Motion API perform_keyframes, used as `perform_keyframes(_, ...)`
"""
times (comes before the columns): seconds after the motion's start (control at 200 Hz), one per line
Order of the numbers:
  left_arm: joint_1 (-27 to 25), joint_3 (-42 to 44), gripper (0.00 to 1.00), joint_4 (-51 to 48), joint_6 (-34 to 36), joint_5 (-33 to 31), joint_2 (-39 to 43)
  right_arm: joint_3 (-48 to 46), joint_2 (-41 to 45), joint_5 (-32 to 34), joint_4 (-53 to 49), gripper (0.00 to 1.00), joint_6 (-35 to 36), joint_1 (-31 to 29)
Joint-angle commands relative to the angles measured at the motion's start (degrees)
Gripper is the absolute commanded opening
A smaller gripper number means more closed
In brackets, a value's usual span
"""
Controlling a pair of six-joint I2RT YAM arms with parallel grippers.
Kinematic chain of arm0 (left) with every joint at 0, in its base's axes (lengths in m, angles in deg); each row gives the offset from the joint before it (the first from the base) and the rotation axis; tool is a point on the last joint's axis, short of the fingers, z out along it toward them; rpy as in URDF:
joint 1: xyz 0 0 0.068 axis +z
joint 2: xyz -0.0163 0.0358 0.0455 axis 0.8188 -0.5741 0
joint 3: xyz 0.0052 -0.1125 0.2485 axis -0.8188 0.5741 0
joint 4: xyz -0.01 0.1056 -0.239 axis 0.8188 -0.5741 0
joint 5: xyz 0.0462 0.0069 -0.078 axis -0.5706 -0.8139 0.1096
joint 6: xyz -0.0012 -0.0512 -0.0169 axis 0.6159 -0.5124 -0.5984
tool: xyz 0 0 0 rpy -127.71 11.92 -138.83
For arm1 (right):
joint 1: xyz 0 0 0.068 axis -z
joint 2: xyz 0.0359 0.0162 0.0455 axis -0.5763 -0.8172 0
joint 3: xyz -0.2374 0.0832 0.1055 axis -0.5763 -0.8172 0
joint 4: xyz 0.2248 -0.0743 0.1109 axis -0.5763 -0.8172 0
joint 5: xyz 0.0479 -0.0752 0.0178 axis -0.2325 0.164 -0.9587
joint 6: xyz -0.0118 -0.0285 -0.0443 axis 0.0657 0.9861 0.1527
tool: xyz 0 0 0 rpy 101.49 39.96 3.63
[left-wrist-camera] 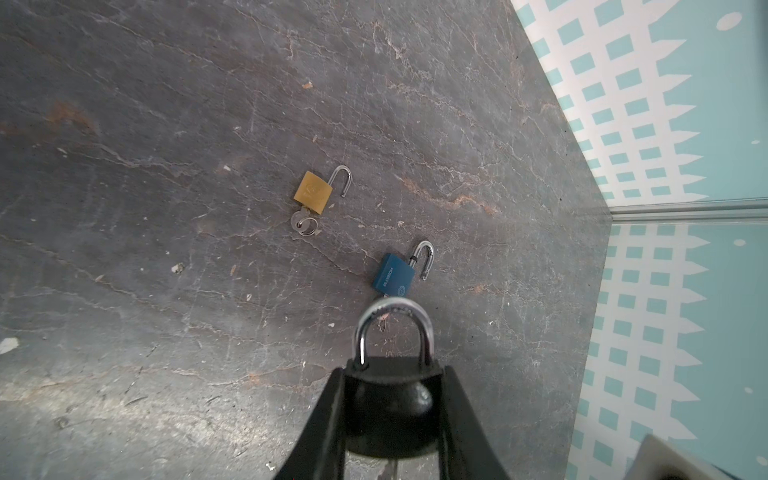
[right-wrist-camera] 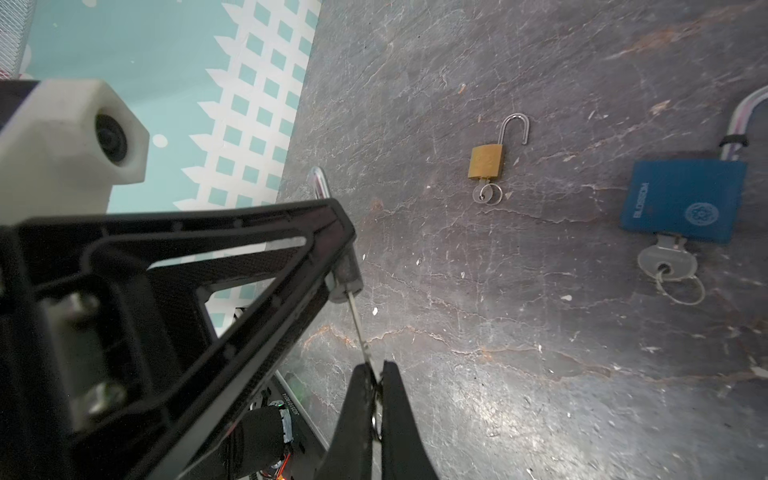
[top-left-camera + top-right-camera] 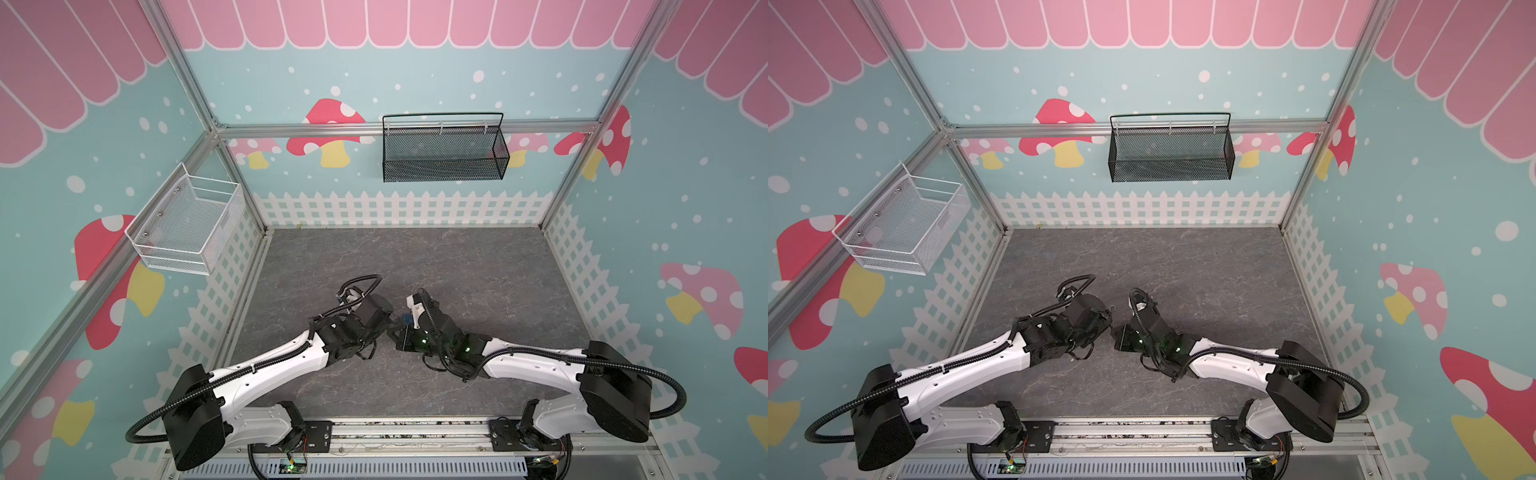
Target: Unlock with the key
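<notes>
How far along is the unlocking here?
Done: brass padlock and blue padlock lie on the table, shackles open, keys in. In hand: left gripper holds the black padlock; right gripper pinches a key at its keyhole. Left: its shackle is closed; turn the key.

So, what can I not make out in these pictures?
Black padlock: both top views, too small and dark against the left arm.
Key: right wrist view, its depth in the lock blurred.
Blue padlock shackle: right wrist view, cut by the edge.
Blue padlock's key: left wrist view, mostly behind the black padlock's shackle.
</notes>
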Motion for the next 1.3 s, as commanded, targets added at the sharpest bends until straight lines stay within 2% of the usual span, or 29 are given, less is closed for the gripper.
perform_keyframes(0.0,-1.6,0.1,0.0,0.3,-1.3,1.3,0.7,2.4,1.4,7.1,-0.9,0.0,2.2,0.2)
perform_keyframes(0.22,-3.1,-0.1,0.0,2.9,-2.9,5.1,0.8,3.1,1.4,8.5,1.1,0.0,3.1,0.1)
perform_keyframes(0.325,-3.4,-0.5,0.0,2.2,-2.1,4.4,0.4,3.6,2.0,8.8,2.2,0.0,4.8,-0.2)
perform_keyframes(0.49,-3.3,-1.6,0.0,-2.1,-0.9,2.3,-1.0,4.9,3.1,13.2,-0.3,0.0,7.0,-1.0)
perform_keyframes(0.59,-3.5,-1.2,0.0,-2.2,-2.0,4.1,-0.7,4.3,3.4,13.8,0.0,0.0,7.1,-1.1)
perform_keyframes(0.775,-4.1,0.2,0.0,2.4,-3.2,6.0,2.0,2.9,2.5,8.4,5.3,0.0,5.1,-0.9)
perform_keyframes(0.925,-4.1,1.6,0.0,4.8,-4.3,5.2,3.4,3.5,2.1,1.1,10.0,0.0,3.8,-0.6)
perform_keyframes(1.066,-4.0,3.4,0.0,8.6,-4.9,4.4,5.3,2.9,2.0,-4.8,12.1,0.0,0.5,0.1)
perform_keyframes(1.296,-3.7,5.3,0.0,13.7,-5.7,4.8,7.9,-0.5,3.3,-11.6,22.0,0.0,-4.7,1.6)
